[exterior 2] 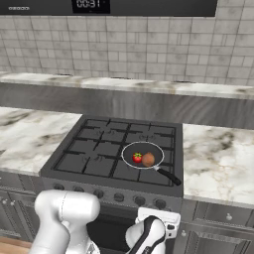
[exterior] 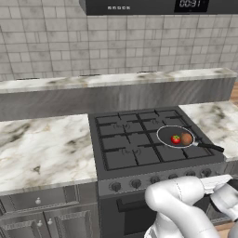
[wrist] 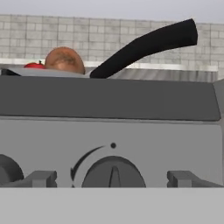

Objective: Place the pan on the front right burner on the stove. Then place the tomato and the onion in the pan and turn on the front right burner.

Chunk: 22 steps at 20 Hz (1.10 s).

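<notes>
Knob (wrist: 113,173) faced by gripper (wrist: 113,179).
Fingers are held apart, one seen on each side of it; nothing is gripped.

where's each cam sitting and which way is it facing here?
Left base view: behind-left, looking down over the stove; white arm lower right.
Right base view: behind-right, same stove; arm lower left.
Hand view: low before the stove front, facing a knob between the open gripper fingertips.
Shared: pan holding tomato and onion.
</notes>
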Motion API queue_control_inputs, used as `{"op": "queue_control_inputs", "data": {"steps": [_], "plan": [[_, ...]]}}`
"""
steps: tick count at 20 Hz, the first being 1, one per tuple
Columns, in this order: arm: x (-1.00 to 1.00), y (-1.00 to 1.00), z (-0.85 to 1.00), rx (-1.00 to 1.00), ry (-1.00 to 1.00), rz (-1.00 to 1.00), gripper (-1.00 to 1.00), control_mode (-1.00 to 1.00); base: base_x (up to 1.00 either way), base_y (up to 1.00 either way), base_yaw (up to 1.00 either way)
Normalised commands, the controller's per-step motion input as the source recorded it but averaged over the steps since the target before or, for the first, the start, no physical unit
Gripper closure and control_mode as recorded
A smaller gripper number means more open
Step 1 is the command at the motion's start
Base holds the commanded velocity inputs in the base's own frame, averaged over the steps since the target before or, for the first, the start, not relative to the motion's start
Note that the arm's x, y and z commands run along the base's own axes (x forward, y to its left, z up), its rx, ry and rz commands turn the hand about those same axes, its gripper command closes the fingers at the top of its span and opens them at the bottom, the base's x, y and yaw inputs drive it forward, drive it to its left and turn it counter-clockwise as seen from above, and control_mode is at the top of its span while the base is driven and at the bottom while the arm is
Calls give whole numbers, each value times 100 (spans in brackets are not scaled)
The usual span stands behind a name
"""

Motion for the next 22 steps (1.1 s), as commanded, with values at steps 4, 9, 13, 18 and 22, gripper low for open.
{"op": "queue_control_inputs", "data": {"steps": [4,9,13,18,22], "plan": [[8,0,-9,0,0,0,-100,-100,0,0,0],[4,0,-12,0,0,0,-100,-100,0,0,0],[5,0,-6,0,0,0,-100,-100,0,0,0],[16,0,0,0,0,0,-100,-100,0,0,0],[24,0,0,0,0,0,-100,-100,0,0,0]]}}
